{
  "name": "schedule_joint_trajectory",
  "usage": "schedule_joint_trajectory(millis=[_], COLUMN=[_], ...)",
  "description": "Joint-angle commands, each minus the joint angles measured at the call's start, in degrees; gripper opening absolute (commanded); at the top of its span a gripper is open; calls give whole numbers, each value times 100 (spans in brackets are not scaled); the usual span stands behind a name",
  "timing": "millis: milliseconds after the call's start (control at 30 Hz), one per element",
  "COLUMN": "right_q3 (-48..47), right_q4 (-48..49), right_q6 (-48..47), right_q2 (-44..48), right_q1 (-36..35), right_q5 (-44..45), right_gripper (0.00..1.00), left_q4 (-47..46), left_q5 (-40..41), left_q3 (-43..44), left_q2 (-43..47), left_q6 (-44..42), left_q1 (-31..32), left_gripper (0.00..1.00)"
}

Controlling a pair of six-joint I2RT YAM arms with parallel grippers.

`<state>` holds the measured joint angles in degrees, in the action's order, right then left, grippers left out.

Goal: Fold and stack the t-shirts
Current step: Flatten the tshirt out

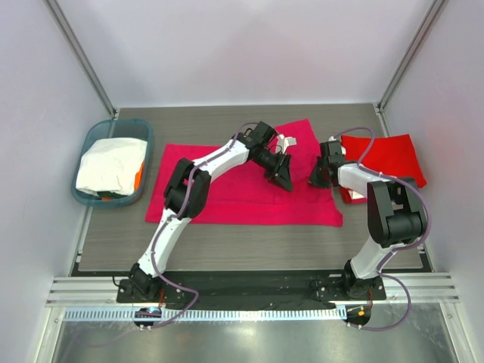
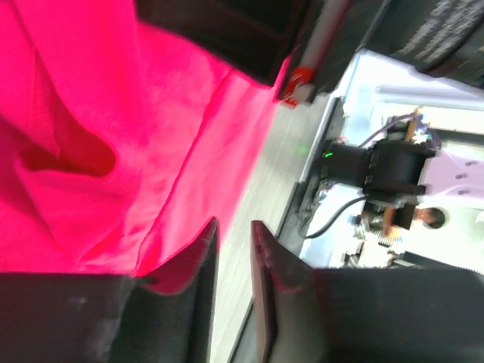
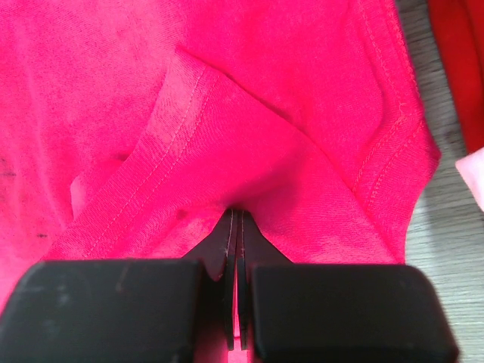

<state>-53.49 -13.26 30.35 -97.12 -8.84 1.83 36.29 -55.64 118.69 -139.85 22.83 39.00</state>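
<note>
Place: robot test lab
Signs: plain white walls [image 1: 242, 45], metal rail [image 1: 83, 291], two robot arms [image 1: 170, 227] bolted by counter [image 1: 249, 242]

You have bare bench [image 1: 249, 246] along the near side of the pink shirt [image 1: 257, 200]; the basket [image 1: 85, 155] blocks the left, the red stack [image 1: 386, 155] the right.

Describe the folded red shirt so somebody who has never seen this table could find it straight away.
Start at the grey wooden table and go to its right side, past the wide magenta-pink t-shirt spread in the middle. There lies the red t-shirt. It alone is true red and folded into a compact rectangle; the white t-shirt sits in the teal basket on the left.
</note>
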Motion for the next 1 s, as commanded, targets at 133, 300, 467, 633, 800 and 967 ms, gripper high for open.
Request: schedule_joint_trajectory(millis=[133,300,467,633,800,967], right_q3=[164,173,164,138,137,173], right_q4=[-151,-142,-142,-151,-151,-160], right_q6=[33,50,50,41,33,24], right_q2=[-158,-149,-149,-132,-132,-96], right_q1=[58,58,67,75,111,128], right_q5=[-33,-59,-95,-112,-103,-112], right_gripper=[1,1,1,1,1,1], left_q4=[-524,-1318,-1221,-1599,-1362,-1326], left_q5=[1301,1494,1599,1416,1406,1626], left_q3=[-555,-717,-154,319,1032,1165], left_q2=[933,1110,705,145,-349,-508], left_q6=[404,688,688,898,1013,1145], left_q1=[-191,-270,-270,-218,-113,-68], left_gripper=[45,62,70,69,68,66])
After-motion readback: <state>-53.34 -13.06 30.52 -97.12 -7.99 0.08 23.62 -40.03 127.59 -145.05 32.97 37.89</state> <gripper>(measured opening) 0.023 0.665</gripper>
